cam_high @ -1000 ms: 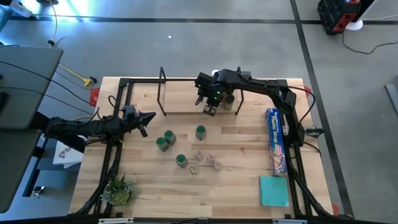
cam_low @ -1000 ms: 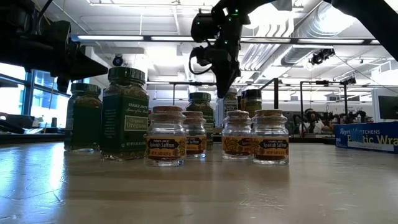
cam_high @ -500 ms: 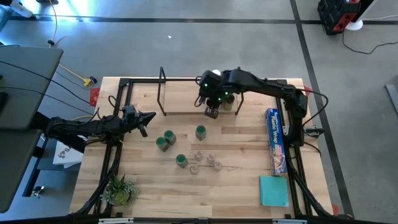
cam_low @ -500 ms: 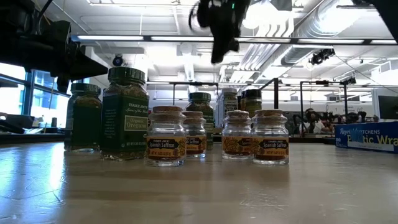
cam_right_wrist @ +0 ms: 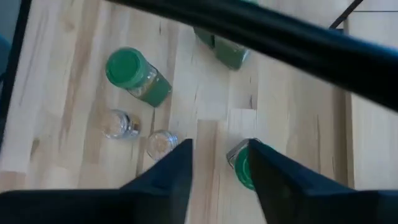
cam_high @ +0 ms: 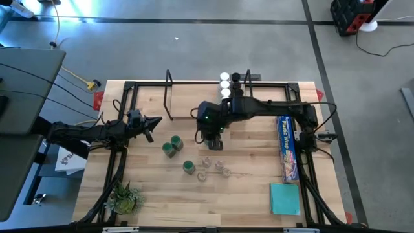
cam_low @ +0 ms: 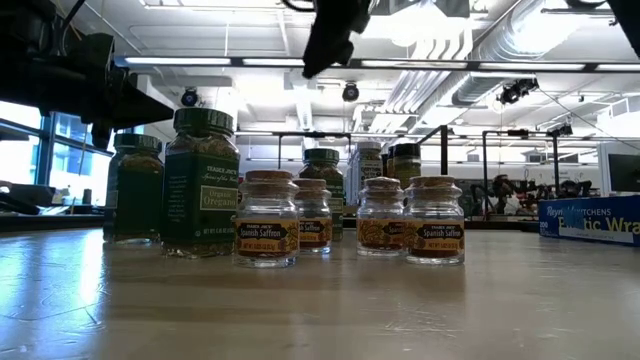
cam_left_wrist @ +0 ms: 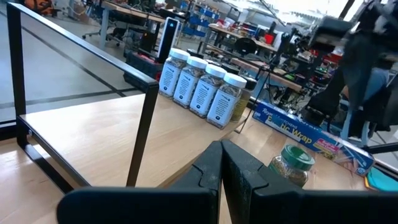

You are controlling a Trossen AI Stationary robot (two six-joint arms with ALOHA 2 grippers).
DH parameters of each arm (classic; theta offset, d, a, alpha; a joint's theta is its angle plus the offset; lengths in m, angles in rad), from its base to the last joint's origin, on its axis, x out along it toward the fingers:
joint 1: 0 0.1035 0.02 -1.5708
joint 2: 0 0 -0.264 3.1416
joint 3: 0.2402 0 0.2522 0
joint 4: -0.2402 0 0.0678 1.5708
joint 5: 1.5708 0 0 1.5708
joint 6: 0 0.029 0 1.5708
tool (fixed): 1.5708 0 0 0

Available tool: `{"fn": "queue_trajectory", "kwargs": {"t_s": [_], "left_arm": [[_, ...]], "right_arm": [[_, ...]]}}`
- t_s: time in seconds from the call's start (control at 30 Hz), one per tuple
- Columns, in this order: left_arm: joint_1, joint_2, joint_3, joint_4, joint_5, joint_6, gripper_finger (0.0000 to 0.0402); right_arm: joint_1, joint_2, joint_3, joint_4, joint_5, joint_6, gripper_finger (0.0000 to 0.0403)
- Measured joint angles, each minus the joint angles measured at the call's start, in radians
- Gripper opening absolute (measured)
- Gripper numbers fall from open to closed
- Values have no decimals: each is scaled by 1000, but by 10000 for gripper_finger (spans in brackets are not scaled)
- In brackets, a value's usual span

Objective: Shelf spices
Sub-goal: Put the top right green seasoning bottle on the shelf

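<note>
Small cylindrical glass spice jars (cam_low: 266,232), green-lidded and cork-topped, cluster on the light wooden counter (cam_high: 246,194). Right gripper (cam_right_wrist: 214,163) hovers above, parted and empty; left gripper (cam_left_wrist: 221,163) shut.

Two rows of jars (cam_high: 229,85) on shelf (cam_high: 194,110) right end; rest mid-table, box (cam_high: 286,146) right.

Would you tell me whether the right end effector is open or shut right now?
Open: the right end effector shows a clear gap between its fingers, above a green-lidded jar, holding nothing.

A robotics lab: open ceiling ducts (cam_low: 500,40), cluttered workbenches (cam_left_wrist: 249,50) (more rigs behind), taped concrete floor (cam_high: 194,45).
</note>
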Motion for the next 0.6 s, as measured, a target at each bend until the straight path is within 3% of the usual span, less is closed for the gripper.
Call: {"fn": "queue_trajectory", "kwargs": {"t_s": [0.33,0.47,0.6], "left_arm": [[0,0,0,0,-1,0,5],[0,-1,0,0,-1,0,5],[0,0,0,0,0,0,5]], "right_arm": [[-56,84,-1,-25,-28,-234,296],[-72,117,-1,-39,-25,-317,325],[-88,162,-1,-76,-20,-412,329]]}}
